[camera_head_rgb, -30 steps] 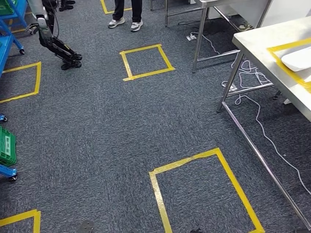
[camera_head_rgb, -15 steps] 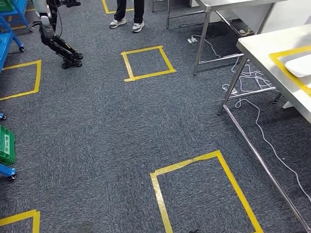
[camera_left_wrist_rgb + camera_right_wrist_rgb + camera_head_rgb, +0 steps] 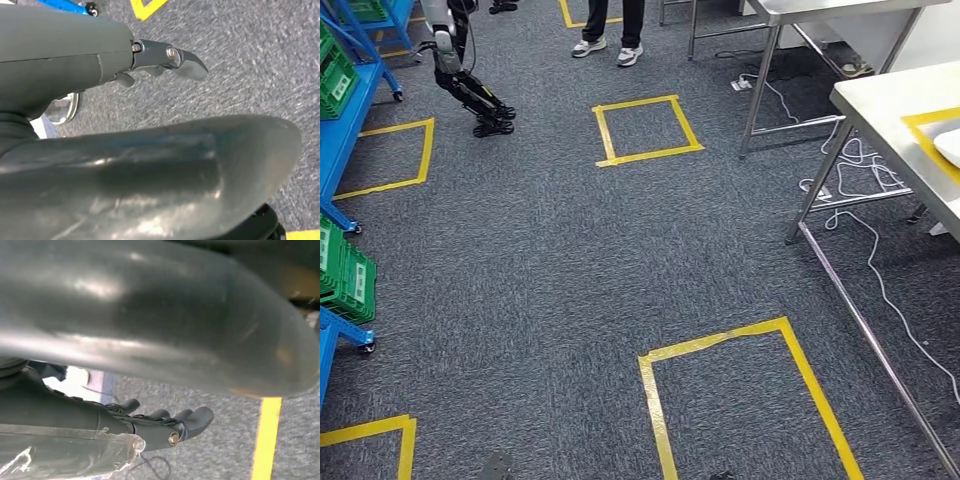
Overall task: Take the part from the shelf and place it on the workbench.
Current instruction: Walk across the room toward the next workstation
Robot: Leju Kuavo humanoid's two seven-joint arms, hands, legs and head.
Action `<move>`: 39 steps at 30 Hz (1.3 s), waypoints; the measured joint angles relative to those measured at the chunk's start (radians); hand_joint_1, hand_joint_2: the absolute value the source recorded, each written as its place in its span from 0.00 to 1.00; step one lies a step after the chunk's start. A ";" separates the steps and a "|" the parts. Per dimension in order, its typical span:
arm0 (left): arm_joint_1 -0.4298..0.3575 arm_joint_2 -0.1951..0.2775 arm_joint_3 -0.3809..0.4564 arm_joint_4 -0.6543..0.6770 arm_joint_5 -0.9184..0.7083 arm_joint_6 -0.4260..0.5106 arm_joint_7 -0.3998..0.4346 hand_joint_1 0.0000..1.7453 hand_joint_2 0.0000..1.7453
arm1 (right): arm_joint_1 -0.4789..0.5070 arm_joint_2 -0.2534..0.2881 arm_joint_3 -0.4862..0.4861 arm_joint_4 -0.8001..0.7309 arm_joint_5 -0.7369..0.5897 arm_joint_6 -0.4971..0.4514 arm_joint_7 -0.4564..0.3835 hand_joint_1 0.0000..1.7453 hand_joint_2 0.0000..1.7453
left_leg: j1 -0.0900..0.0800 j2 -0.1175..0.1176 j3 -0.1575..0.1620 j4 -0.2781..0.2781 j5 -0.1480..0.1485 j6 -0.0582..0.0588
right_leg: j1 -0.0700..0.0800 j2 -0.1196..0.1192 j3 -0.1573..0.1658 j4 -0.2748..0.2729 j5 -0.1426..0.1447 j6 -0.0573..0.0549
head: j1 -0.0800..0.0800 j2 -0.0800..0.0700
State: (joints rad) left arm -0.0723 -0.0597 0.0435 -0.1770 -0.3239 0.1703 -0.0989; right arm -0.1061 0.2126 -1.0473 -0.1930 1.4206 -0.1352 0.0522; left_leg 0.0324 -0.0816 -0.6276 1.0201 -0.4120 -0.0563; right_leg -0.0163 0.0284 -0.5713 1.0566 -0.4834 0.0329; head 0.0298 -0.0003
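The blue shelf (image 3: 346, 120) stands at the left edge of the head view, with green crates (image 3: 346, 275) on its lower level and more (image 3: 335, 75) higher up. I cannot make out any part in them. The steel workbench (image 3: 893, 110) is at the right, with a yellow tape outline (image 3: 927, 140) and a white object (image 3: 950, 147) at the picture's edge. My left hand (image 3: 124, 150) hangs over the carpet, fingers (image 3: 166, 55) stretched out and holding nothing. My right hand (image 3: 132, 340) hangs the same way, its fingers (image 3: 177, 422) straight and empty.
Yellow tape squares (image 3: 648, 130) (image 3: 743, 400) mark the grey carpet. Another robot's legs (image 3: 475, 95) and a person's feet (image 3: 607, 48) stand at the far side. Cables (image 3: 863, 170) trail under the workbench. A second steel table (image 3: 803, 10) is behind.
The whole view has swung to the left: the shelf and green crates show more, and the workbench has slid toward the right edge.
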 joint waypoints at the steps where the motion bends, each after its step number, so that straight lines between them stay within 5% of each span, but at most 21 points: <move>1: 0.000 0.000 0.000 0.000 0.000 0.000 0.000 0.00 0.00 | 0.000 0.000 0.000 0.000 0.000 0.000 0.000 0.00 0.00 | -0.001 0.015 -0.009 0.016 -0.013 -0.003 | 0.000 -0.008 0.001 -0.004 0.003 -0.008 | -0.002 0.000; 3: -0.002 -0.001 0.000 0.000 0.000 0.000 0.000 0.00 0.00 | 0.000 0.000 0.000 0.000 0.000 0.000 -0.001 0.00 0.00 | -0.005 0.053 -0.055 0.116 -0.071 -0.003 | 0.002 -0.028 0.001 -0.008 0.006 -0.019 | -0.008 0.000; 5: -0.003 -0.003 0.000 0.000 0.000 0.000 0.000 0.00 0.00 | 0.002 0.000 0.000 0.000 0.000 0.000 -0.001 0.00 0.00 | -0.006 0.065 -0.115 0.246 -0.126 -0.004 | 0.005 -0.051 0.000 -0.008 0.005 -0.022 | -0.011 0.000; 6: -0.002 -0.003 0.000 0.000 -0.001 0.000 0.000 0.00 0.00 | 0.003 0.000 0.000 0.000 0.001 0.000 -0.001 0.00 0.00 | -0.006 0.066 -0.128 0.278 -0.131 -0.003 | 0.006 -0.062 0.001 -0.008 0.004 -0.023 | -0.012 0.000; 8: 0.000 -0.002 0.000 0.000 -0.001 0.000 0.000 0.00 0.00 | 0.001 0.000 0.000 0.000 0.002 0.000 -0.001 0.00 0.00 | -0.006 0.074 -0.096 0.227 -0.089 -0.001 | 0.006 -0.082 0.003 -0.008 0.002 -0.020 | -0.012 0.000; 10: -0.003 -0.001 0.001 0.000 -0.002 0.000 0.000 0.00 0.00 | 0.001 0.000 0.000 0.000 0.004 0.000 -0.002 0.00 0.00 | -0.009 0.115 -0.023 0.097 -0.038 0.000 | 0.010 -0.101 0.008 -0.005 -0.005 -0.011 | -0.014 0.000; 12: -0.009 -0.003 0.001 0.000 -0.003 0.000 0.000 0.00 0.00 | 0.001 -0.001 0.000 0.000 0.005 -0.001 -0.003 0.00 0.00 | -0.015 0.144 0.016 0.023 -0.025 0.010 | 0.017 -0.118 0.011 -0.005 -0.012 0.001 | -0.015 0.000; 14: -0.010 -0.004 0.001 0.000 -0.003 0.000 0.000 0.00 0.00 | -0.001 -0.001 0.001 0.000 0.007 -0.001 -0.004 0.00 0.00 | -0.018 0.129 0.016 0.017 -0.030 0.026 | 0.018 -0.137 0.020 -0.010 -0.016 0.009 | -0.014 0.000; 17: -0.008 -0.001 0.007 0.000 -0.003 0.000 0.000 0.00 0.00 | -0.005 -0.001 0.003 0.000 0.007 -0.001 -0.007 0.00 0.00 | -0.016 0.097 0.016 0.014 -0.026 0.046 | 0.010 -0.095 0.006 0.041 -0.056 0.021 | -0.010 0.000; 19: -0.010 0.000 0.012 0.000 -0.003 0.000 0.000 0.00 0.00 | -0.003 -0.001 0.003 0.000 0.006 -0.001 -0.009 0.00 0.00 | -0.017 0.075 0.015 0.013 -0.025 0.055 | 0.008 -0.045 -0.053 0.166 -0.119 0.022 | -0.006 0.000; 21: -0.011 0.000 0.015 0.000 -0.003 0.000 0.000 0.00 0.00 | 0.001 -0.001 0.003 0.000 0.006 -0.001 -0.009 0.00 0.00 | -0.020 0.048 0.016 0.014 -0.025 0.058 | 0.008 -0.032 -0.109 0.270 -0.149 0.019 | -0.005 0.000; 23: -0.010 0.000 0.016 0.000 -0.003 0.000 0.000 0.00 0.00 | 0.002 -0.001 0.003 0.000 0.006 -0.001 -0.009 0.00 0.00 | -0.022 0.020 0.017 0.014 -0.025 0.058 | 0.009 -0.025 -0.104 0.236 -0.103 0.012 | -0.005 0.000; 26: -0.010 0.000 0.017 0.000 -0.004 0.000 0.000 0.00 0.00 | 0.000 -0.001 0.003 0.000 0.004 -0.001 -0.009 0.00 0.00 | -0.020 -0.019 0.017 0.016 -0.024 0.049 | 0.004 0.031 -0.024 0.048 -0.011 0.007 | -0.005 0.000; 28: -0.010 0.000 0.017 0.000 -0.007 -0.001 0.000 0.00 0.00 | -0.001 -0.001 0.004 0.000 0.003 -0.001 -0.009 0.00 0.00 | -0.017 -0.039 0.012 0.013 -0.019 0.034 | 0.004 0.057 -0.005 0.006 -0.005 0.007 | -0.006 0.000; 29: -0.008 0.000 0.017 0.000 -0.009 -0.001 0.000 0.00 0.00 | -0.002 -0.001 0.003 0.000 0.002 -0.001 -0.009 0.00 0.00 | -0.013 -0.049 0.010 0.009 -0.014 0.026 | 0.005 0.049 -0.003 0.001 -0.002 0.003 | -0.006 0.000; 30: -0.006 0.000 0.017 0.000 -0.011 -0.002 0.000 0.00 0.00 | -0.003 -0.001 0.003 0.000 0.002 -0.001 -0.009 0.00 0.00 | -0.012 -0.044 0.008 0.005 -0.012 0.019 | 0.007 0.039 -0.002 -0.003 0.002 -0.003 | -0.006 0.000; 32: -0.005 0.000 0.018 0.000 -0.012 -0.001 0.001 0.00 0.00 | -0.003 -0.001 0.003 0.000 0.001 -0.001 -0.008 0.00 0.00 | -0.015 0.002 -0.007 0.033 -0.035 0.011 | 0.007 0.015 0.003 -0.016 0.010 -0.017 | -0.011 0.000; 34: -0.010 -0.001 0.018 0.000 -0.013 -0.002 0.002 0.00 0.00 | -0.001 -0.001 0.003 0.000 0.001 -0.002 -0.008 0.00 0.00 | -0.019 0.055 -0.054 0.134 -0.094 0.008 | 0.010 -0.014 0.004 -0.021 0.013 -0.024 | -0.017 0.000; 36: -0.012 -0.002 0.018 0.000 -0.013 -0.002 0.002 0.00 0.00 | 0.001 -0.001 0.003 0.000 0.001 -0.001 -0.008 0.00 0.00 | -0.019 0.066 -0.104 0.244 -0.137 0.006 | 0.013 -0.045 0.003 -0.022 0.012 -0.026 | -0.017 0.000; 37: -0.012 -0.003 0.018 0.000 -0.014 -0.002 0.002 0.00 0.00 | 0.002 -0.001 0.003 0.000 0.001 -0.001 -0.008 0.00 0.00 | -0.019 0.067 -0.109 0.260 -0.134 0.006 | 0.014 -0.059 0.003 -0.022 0.012 -0.027 | -0.017 0.000; 39: -0.010 -0.003 0.018 0.000 -0.013 -0.002 0.003 0.00 0.00 | 0.000 -0.001 0.003 0.000 0.001 -0.001 -0.009 0.00 0.00 | -0.021 0.077 -0.063 0.184 -0.081 0.010 | 0.014 -0.082 0.006 -0.022 0.010 -0.026 | -0.018 0.000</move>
State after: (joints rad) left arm -0.0818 -0.0628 0.0614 -0.1770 -0.3373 0.1686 -0.0962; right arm -0.1059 0.2113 -1.0441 -0.1930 1.4212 -0.1363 0.0435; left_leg 0.0115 -0.0044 -0.6907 1.2045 -0.4931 -0.0467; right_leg -0.0019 -0.0533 -0.5656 1.0351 -0.4730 0.0072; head 0.0121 0.0000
